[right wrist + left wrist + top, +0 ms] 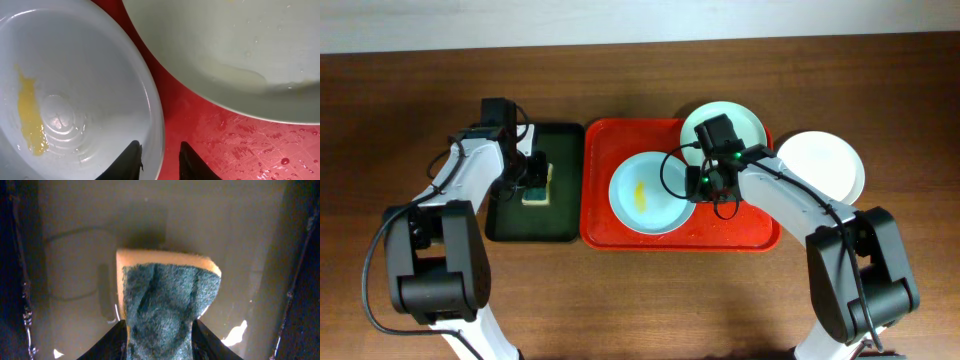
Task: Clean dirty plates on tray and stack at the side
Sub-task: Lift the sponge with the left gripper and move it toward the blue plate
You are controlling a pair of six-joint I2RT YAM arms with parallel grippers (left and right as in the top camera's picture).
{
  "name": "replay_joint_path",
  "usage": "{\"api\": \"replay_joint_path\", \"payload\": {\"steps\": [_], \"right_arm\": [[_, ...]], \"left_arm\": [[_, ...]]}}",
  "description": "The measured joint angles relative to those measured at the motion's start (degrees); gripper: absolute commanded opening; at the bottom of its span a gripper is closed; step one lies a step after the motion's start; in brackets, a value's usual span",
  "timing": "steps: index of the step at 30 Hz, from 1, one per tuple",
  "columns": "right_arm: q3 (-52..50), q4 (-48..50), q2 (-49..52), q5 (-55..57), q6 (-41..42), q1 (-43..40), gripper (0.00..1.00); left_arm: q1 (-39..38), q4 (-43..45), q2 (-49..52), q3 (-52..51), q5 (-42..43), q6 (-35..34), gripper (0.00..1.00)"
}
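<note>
A pale blue plate (650,192) with a yellow smear (640,195) lies in the red tray (600,235). A pale green plate (725,125) sits at the tray's far right corner, and a white plate (820,165) lies on the table to the right of the tray. My right gripper (705,182) is partly open around the right rim of the smeared plate (65,100), with one finger inside and one outside (160,150). My left gripper (532,175) is closing around a yellow sponge with a green scrub face (170,290).
The sponge (536,185) lies in a dark green tray (525,225) that stands left of the red tray. Its wet floor (75,255) fills the left wrist view. The red tray floor (220,145) is wet, and the green plate (240,50) lies close beyond my fingers.
</note>
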Motion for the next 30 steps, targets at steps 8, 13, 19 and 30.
{"api": "replay_joint_path", "payload": {"steps": [8,13,19,30], "right_arm": [[0.0,0.0,0.0,0.0,0.0,0.0,0.27],[-0.1,0.2,0.0,0.0,0.0,0.0,0.27],[-0.9,0.6,0.0,0.0,0.0,0.0,0.27],[-0.9,0.6,0.0,0.0,0.0,0.0,0.27]], "left_arm": [[0.0,1.5,0.0,-0.8,0.2,-0.4,0.1],[-0.1,1.4,0.0,-0.8,0.2,-0.6,0.19],[-0.3,0.8,0.0,-0.8,0.2,-0.6,0.2],[-0.9,1.3,0.0,-1.5,-0.7,-0.8,0.0]]}}
